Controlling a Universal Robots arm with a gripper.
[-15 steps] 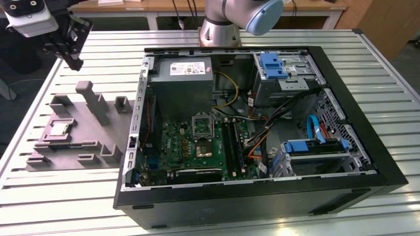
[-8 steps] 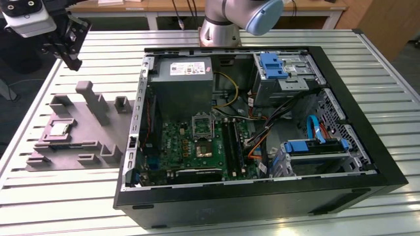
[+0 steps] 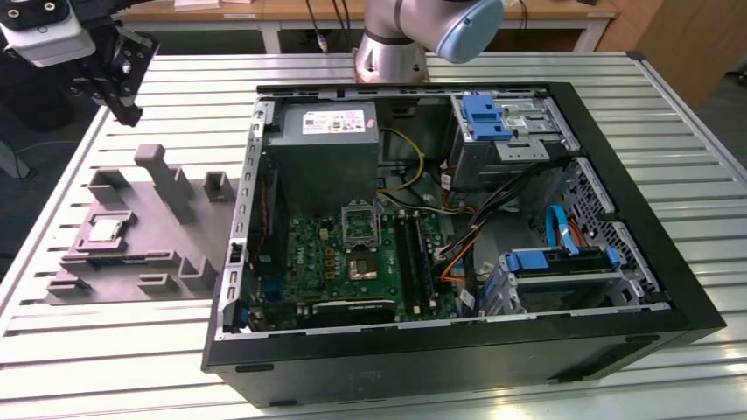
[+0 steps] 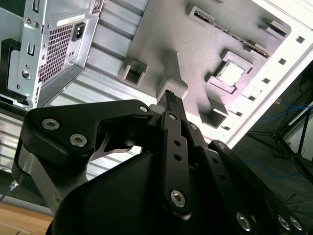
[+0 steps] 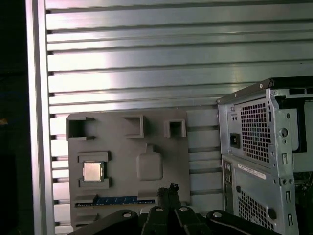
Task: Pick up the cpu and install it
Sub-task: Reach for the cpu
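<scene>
Gripper (image 3: 131,112) hangs in the air over the table (image 3: 117,350), at the exterior view's left of the pc case (image 3: 653,289). Fingers (image 4: 171,105) look pressed together tip to tip in both wrist views, w/ nothing between them, so closed and empty. Gripper tip points down toward the grey holder (image 3: 129,262), not touching it, well apart from the cpu (image 3: 103,229).

Cpu lies flat in a square pocket of the holder, pale metal top facing up, w/ low grey lips on two opposite sides. Second wrist view has it (image 4: 231,73) past the gripper tip (image 4: 168,95), w/ a tall grey post of the holder (image 4: 195,44) between. First wrist view shows it (image 5: 92,171) in its pocket on the holder (image 5: 122,147), off to one side of the gripper (image 5: 167,190).

Holder sits on the slatted metal table, just beside the case wall. It carries several upright posts and open boxes; a long thin strip lies along one edge.

Case lies on its side, lid off. Inside: green board (image 3: 338,258) w/ a silver-framed socket (image 3: 359,223) near its middle, grey power supply (image 3: 321,149) at the far end, blue-handled drive bays at the exterior view's right. Arm base (image 3: 391,52) stands behind the case.
</scene>
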